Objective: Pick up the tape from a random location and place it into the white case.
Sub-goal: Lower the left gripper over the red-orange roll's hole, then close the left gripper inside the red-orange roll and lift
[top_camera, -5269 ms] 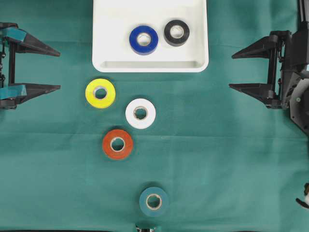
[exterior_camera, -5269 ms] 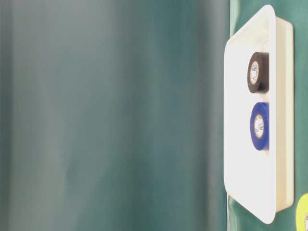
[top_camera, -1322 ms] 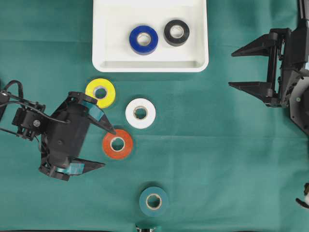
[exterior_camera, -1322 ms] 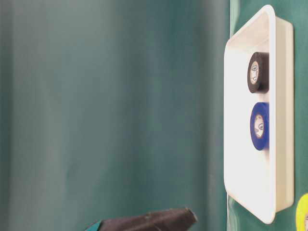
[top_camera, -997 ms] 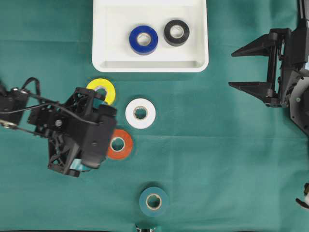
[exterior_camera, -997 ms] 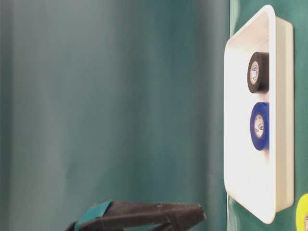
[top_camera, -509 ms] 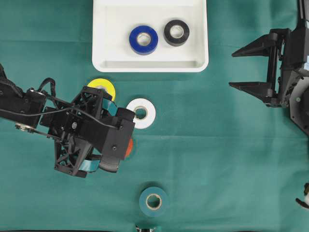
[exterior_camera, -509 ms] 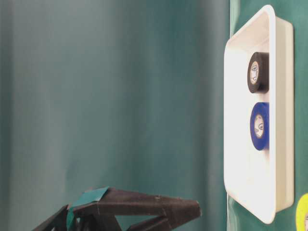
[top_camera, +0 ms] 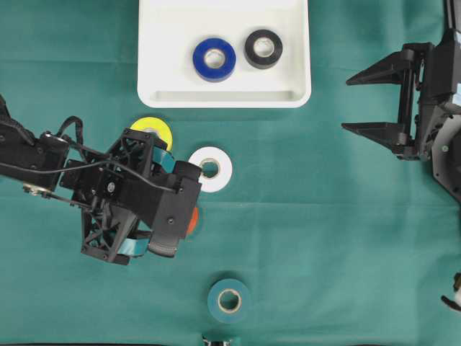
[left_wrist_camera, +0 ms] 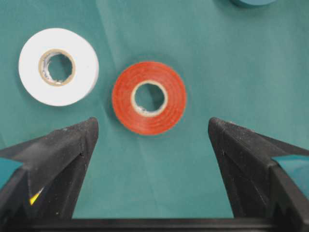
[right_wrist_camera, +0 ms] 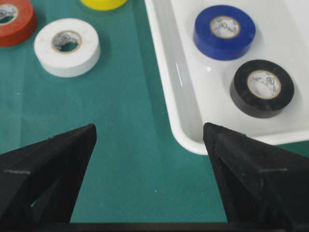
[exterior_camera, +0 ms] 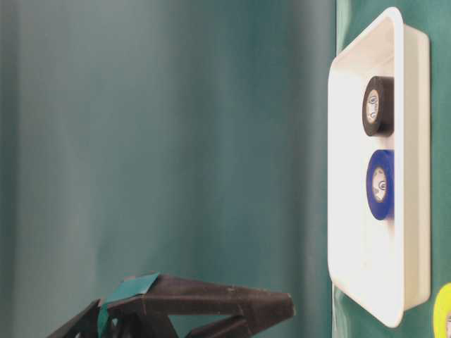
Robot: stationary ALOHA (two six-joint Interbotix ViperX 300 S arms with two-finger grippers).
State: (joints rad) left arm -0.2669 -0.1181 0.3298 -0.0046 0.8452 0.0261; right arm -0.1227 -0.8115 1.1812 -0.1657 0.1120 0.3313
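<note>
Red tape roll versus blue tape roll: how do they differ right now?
The red tape roll lies on the green cloth, outside the white case; the blue tape roll already sits inside it. The red one lies well below the open left pincer fingers; the black roll is near the blue. Both lie flat, untouched.

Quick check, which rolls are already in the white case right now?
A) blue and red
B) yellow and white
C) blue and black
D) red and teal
C: the overhead view shows the blue roll and the black roll lying inside the white case, while the yellow, white, red and teal rolls sit on the green cloth.
</note>
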